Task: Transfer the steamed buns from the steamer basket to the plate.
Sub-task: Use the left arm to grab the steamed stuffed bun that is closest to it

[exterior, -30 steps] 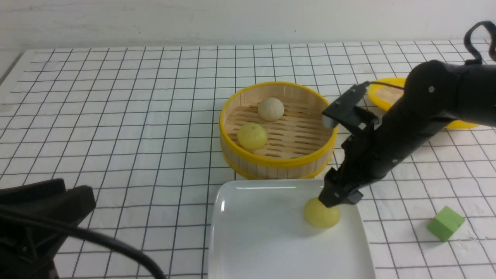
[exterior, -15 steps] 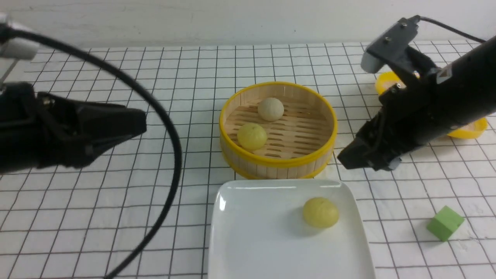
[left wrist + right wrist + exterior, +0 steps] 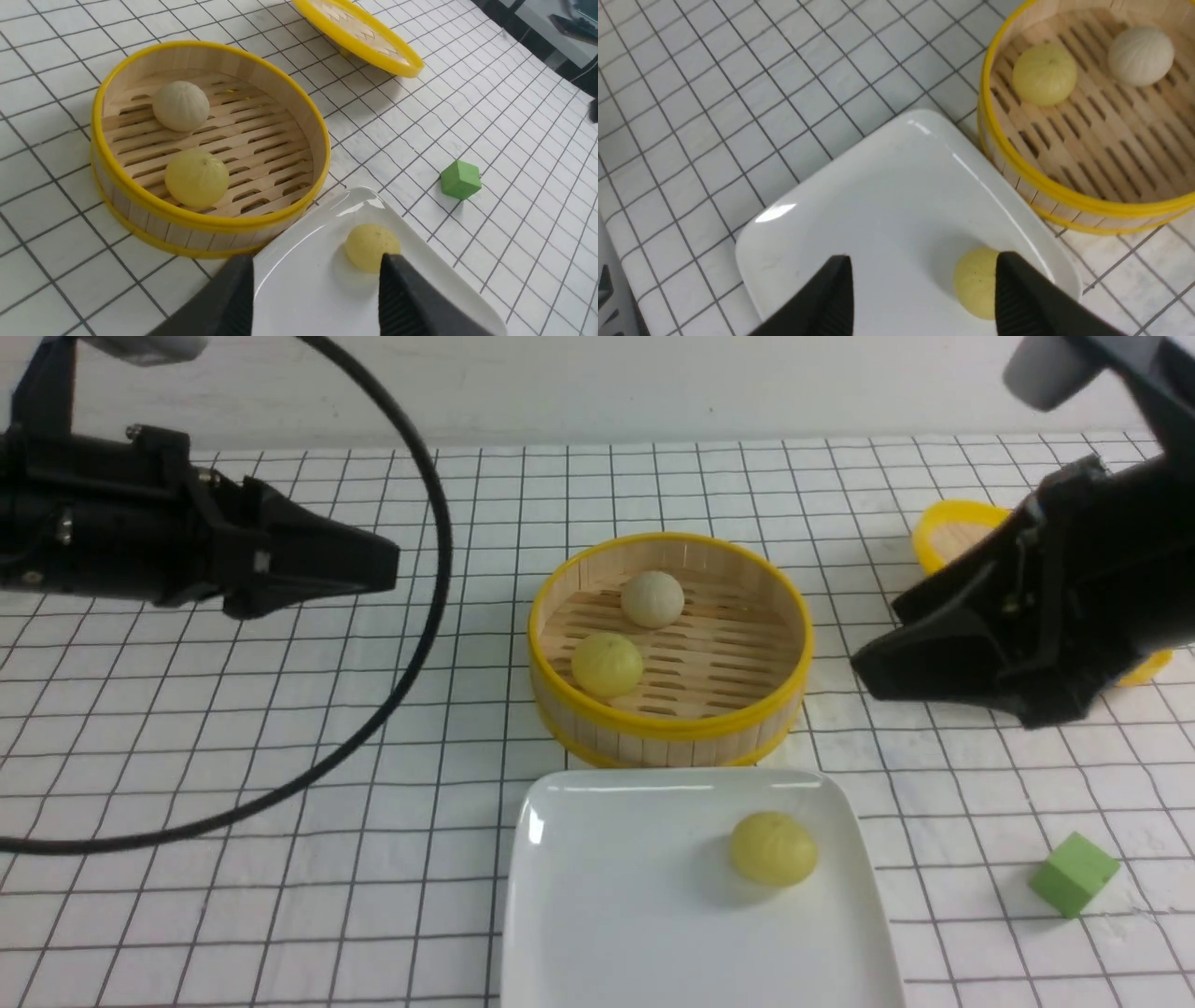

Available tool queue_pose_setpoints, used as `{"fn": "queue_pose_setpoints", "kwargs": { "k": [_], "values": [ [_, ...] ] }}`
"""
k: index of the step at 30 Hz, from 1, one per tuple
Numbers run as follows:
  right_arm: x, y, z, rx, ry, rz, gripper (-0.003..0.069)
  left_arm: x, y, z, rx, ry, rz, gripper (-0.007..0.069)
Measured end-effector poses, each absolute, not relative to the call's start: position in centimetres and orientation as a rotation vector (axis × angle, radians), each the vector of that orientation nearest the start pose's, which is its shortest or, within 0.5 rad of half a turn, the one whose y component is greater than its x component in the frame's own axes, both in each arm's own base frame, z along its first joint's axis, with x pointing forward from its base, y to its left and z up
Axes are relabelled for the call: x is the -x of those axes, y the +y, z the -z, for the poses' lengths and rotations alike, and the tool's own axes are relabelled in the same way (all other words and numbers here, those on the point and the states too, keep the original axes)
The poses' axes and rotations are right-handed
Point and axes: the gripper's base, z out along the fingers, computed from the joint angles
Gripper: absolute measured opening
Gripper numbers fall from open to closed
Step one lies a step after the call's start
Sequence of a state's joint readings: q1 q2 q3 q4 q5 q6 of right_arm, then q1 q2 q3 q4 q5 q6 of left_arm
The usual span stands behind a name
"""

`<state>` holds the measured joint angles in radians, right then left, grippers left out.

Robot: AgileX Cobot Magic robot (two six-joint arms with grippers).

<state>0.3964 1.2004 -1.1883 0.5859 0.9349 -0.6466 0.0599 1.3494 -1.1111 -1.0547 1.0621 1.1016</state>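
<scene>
The steamer basket (image 3: pixel 653 737) stands mid-table with two steamed buns inside, one pale yellow (image 3: pixel 607 665) and one greyish-beige (image 3: pixel 653 598). A third, pale yellow bun (image 3: pixel 773 847) lies on the white plate (image 3: pixel 607 896) just in front of the basket. My left gripper (image 3: pixel 390 565) hovers high to the left of the basket, pointing toward it, open and empty (image 3: pixel 317 261). To the right of the basket my right gripper (image 3: pixel 861 670) hangs above the table, open with nothing between its fingers (image 3: pixel 924 261); the plate's bun (image 3: pixel 978 282) shows below it.
A shallow yellow-rimmed woven lid (image 3: pixel 943 537) lies at the back right, partly behind my right arm. A green cube (image 3: pixel 1074 874) sits right of the plate. A black cable (image 3: pixel 425 616) loops from the left arm over the left side of the table.
The right gripper has lifted off the bun on the plate and drawn back up and to the right. The left arm has moved level over the table toward the basket.
</scene>
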Motion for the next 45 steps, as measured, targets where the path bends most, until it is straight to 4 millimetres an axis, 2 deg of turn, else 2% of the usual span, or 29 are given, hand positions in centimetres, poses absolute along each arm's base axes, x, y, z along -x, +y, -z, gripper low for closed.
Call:
{"fn": "queue_pose_setpoints", "kwargs": {
  "k": [3,6,9,11,16,17,20,22,26,30,33,35,39,45],
  "values": [
    [-19.3,12.5,-39.6,0.976,2.049,-0.591,0.0411,-27.8,-8.1,-34.2,-0.883,2.083,0.722,0.0400],
    [-18.2,12.1,-40.3,0.992,2.029,-0.583,0.0411,-28.4,-10.4,-33.9,-0.976,2.082,0.607,0.0400],
    [-17.1,11.5,-40.7,1.021,2.027,-0.563,0.0411,-29.6,-12.3,-33.4,-0.968,2.116,0.454,0.0401],
    [-16.7,11.3,-40.8,1.029,2.030,-0.555,0.0411,-30.0,-12.8,-33.2,-0.956,2.120,0.405,0.0401],
    [-14.7,10.2,-41.2,1.070,2.060,-0.509,0.0411,-33.0,-14.3,-31.0,-0.923,2.196,0.192,0.0401],
    [-14.6,10.2,-41.2,1.069,2.058,-0.508,0.0411,-33.1,-14.4,-30.9,-0.921,2.198,0.187,0.0401],
    [-13.4,9.7,-41.7,1.076,2.040,-0.494,0.0411,-35.5,-15.6,-29.3,-0.895,2.237,0.132,0.0401],
    [-12.9,9.5,-42.0,1.072,2.032,-0.494,0.0411,-36.2,-16.1,-28.9,-0.899,2.241,0.125,0.0401],
    [-11.7,9.0,-42.2,1.076,2.030,-0.501,0.0411,-37.9,-19.0,-28.3,-0.947,2.209,0.138,0.0401],
    [-10.9,8.8,-41.6,1.107,2.063,-0.512,0.0411,-39.1,-21.2,-27.6,-0.983,2.181,0.147,0.0401],
    [-10.8,8.7,-41.4,1.109,2.069,-0.514,0.0411,-39.9,-21.9,-27.1,-1.002,2.172,0.129,0.0401],
    [-10.5,8.6,-41.5,1.108,2.062,-0.512,0.0411,-40.9,-22.3,-25.8,-1.014,2.187,0.109,0.0401],
    [-10.1,8.4,-41.6,1.108,2.053,-0.511,0.0411,-41.5,-22.4,-23.9,-1.006,2.249,0.095,0.0401],
    [-10.0,8.4,-41.6,1.109,2.053,-0.516,0.0411,-41.4,-22.4,-23.5,-0.971,2.299,0.107,0.0401]
  ]
}}
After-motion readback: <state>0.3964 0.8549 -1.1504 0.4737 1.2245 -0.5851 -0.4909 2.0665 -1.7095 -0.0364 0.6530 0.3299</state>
